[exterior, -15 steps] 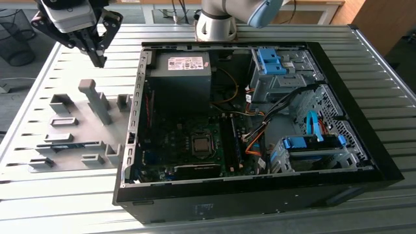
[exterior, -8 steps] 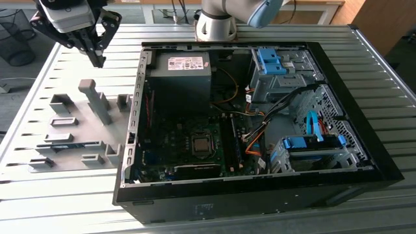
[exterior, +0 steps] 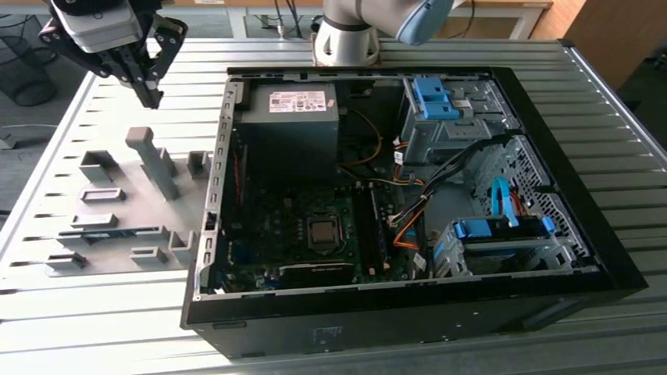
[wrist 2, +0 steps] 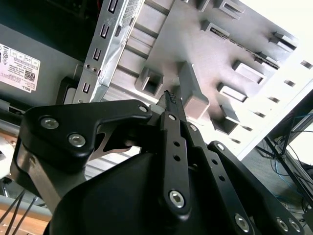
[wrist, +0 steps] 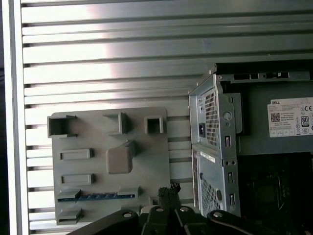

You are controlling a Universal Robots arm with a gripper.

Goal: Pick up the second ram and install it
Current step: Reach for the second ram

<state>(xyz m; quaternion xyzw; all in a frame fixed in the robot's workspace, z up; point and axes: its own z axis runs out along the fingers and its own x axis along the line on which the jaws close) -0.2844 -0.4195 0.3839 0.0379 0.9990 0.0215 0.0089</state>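
Observation:
The second ram (exterior: pixel 112 232) is a thin blue-green stick lying on edge between grey blocks of the holder plate (exterior: pixel 125 205), on the exterior view's left. In the first wrist view the ram (wrist: pixel 96 197) runs along the plate's edge closest to my fingertips. My gripper (exterior: pixel 153 98) hangs well above the plate's far end, over a tall grey block (exterior: pixel 145 145) and apart from the ram. Its black fingers meet at the tips with nothing between them, as seen in both wrist views (wrist 2: pixel 170 97) (wrist: pixel 168 190).
An open computer case (exterior: pixel 583 258) lies right of the plate, with the motherboard (exterior: pixel 312 234), power supply (exterior: pixel 290 117), cables and blue drive brackets (exterior: pixel 436 97) inside. Its metal side wall (wrist: pixel 211 147) stands close to the plate. Everything rests on a ribbed metal table (exterior: pixel 94 328).

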